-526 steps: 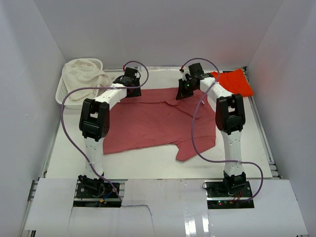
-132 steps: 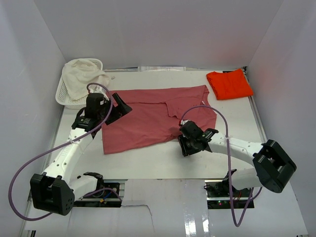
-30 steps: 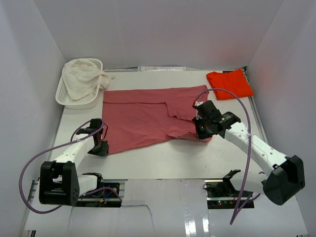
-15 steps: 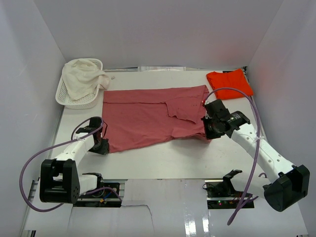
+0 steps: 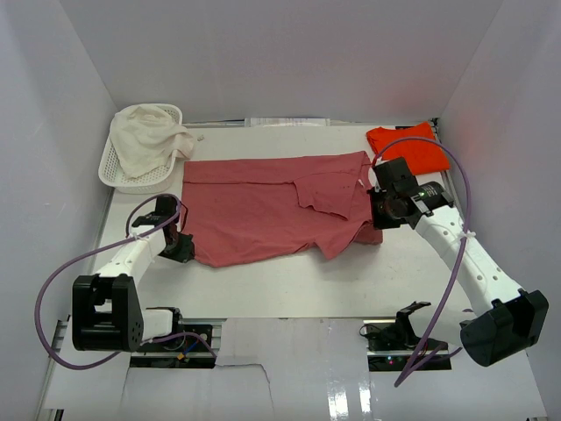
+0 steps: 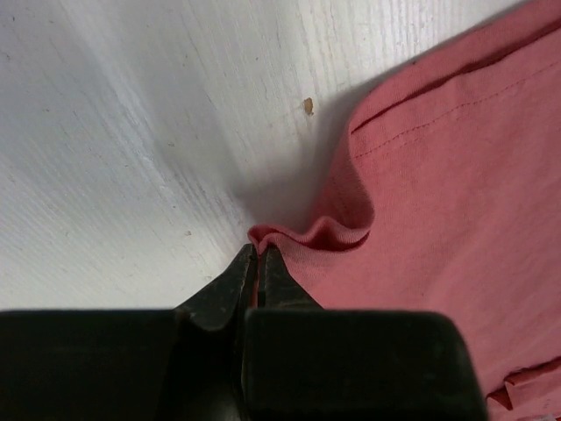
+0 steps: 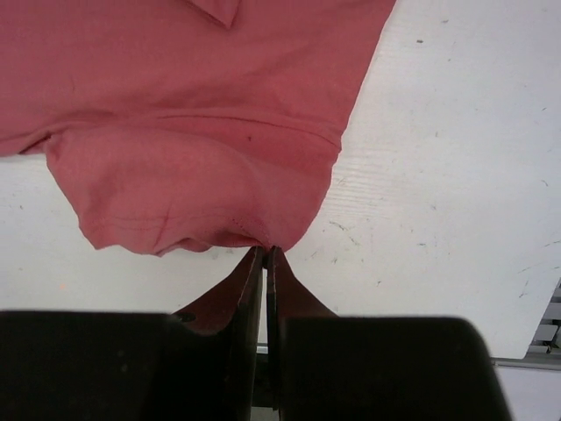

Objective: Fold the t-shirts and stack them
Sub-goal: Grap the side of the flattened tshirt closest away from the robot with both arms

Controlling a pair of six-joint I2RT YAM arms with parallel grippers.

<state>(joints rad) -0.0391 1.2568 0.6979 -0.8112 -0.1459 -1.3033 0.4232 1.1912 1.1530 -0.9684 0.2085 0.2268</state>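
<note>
The left gripper (image 6: 257,261) pinches the rose-red t-shirt (image 5: 254,210) at its near left corner. The right gripper (image 7: 265,254) pinches its right edge.

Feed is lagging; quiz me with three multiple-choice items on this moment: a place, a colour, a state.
1. Where is the orange-red shirt? A near left corner; B far right corner; C the middle.
2. Colour of the cloth in the basket? A cream-white; B blue; C black.
3. The left claw is: A open in mid-air; B shut on the rose-red shirt's edge; C gripping the basket.
Key: 1 B, it lies at the far right edge. 2 A, pale cloth fills the lattice. 3 B, the wrist view shows it pinching the fabric.
</note>
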